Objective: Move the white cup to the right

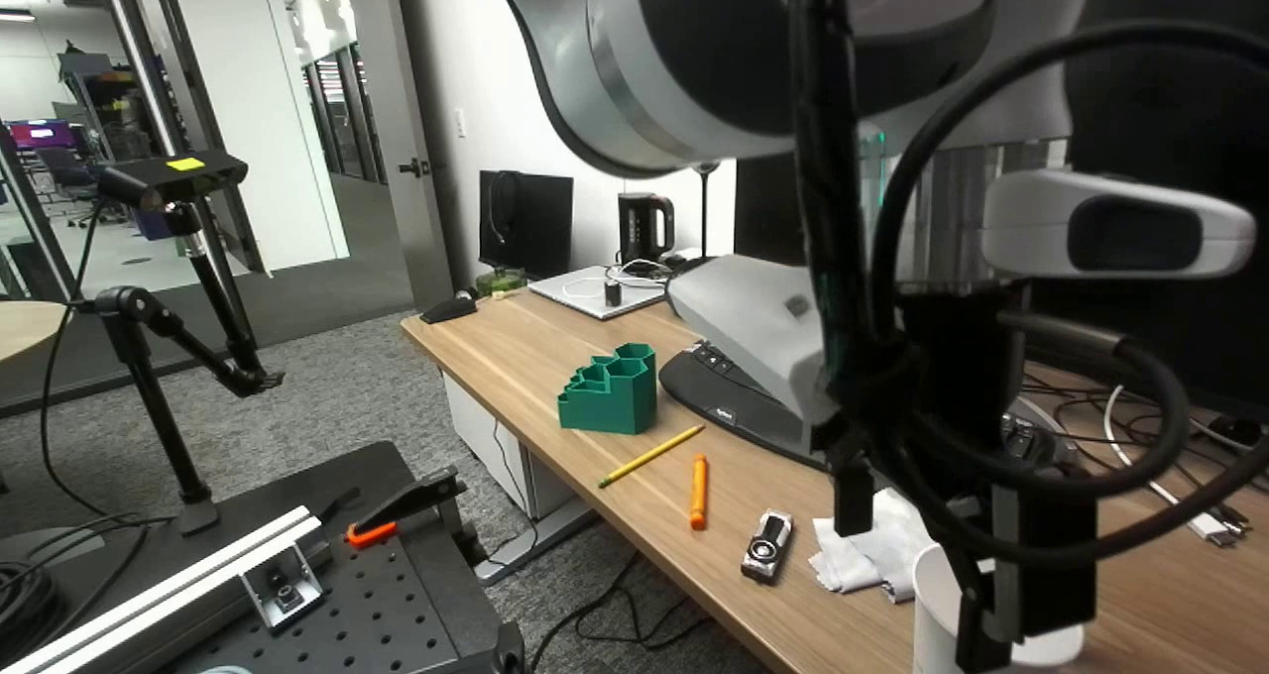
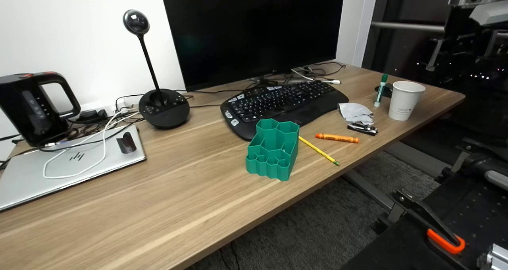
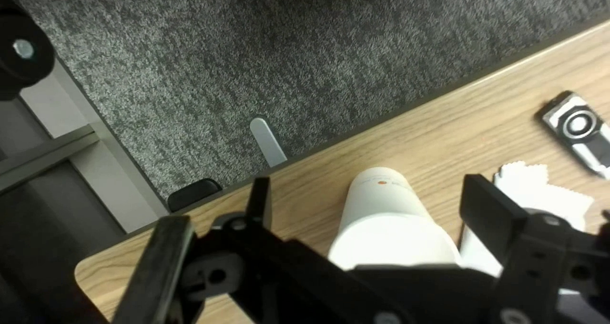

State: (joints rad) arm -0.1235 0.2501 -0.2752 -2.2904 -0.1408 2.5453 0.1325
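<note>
Alignment seems the step: the 2 fingers (image 3: 493, 212) stand wide (gripping nothing), the white cup (image 3: 388, 207) showing between them, lower centre of the wrist view. Next probably calls for lowering, then closing. Upper right in an exterior view, it stands upright on the counter (image 2: 186, 170), mouth up, long axis vertical.

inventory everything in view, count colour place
Table: 1, brown, central
Monitor: 1, black, table's back
Keyboard: 1, black, before monitor
Organizer: 1, green, beside keyboard
Pencil: 1, yellow, beside organizer
Crayon: 1, orange, beside pencil
Tissue: 1, white, near keyboard
Gadget: 1, black/silver, by tissue
White cup: 1, white, near table edge
Capped stick: 1, green/white, near cup
Webcam: 1, black, beside monitor
Laptop: 1, silver, near webcam
Kettle: 1, black, beside laptop
Cables: several, black/white, near laptop
Bench: 1, black, beside table
Robot arm: 1, grey/black, overhead
Gripper: 1, black, open above table
</note>
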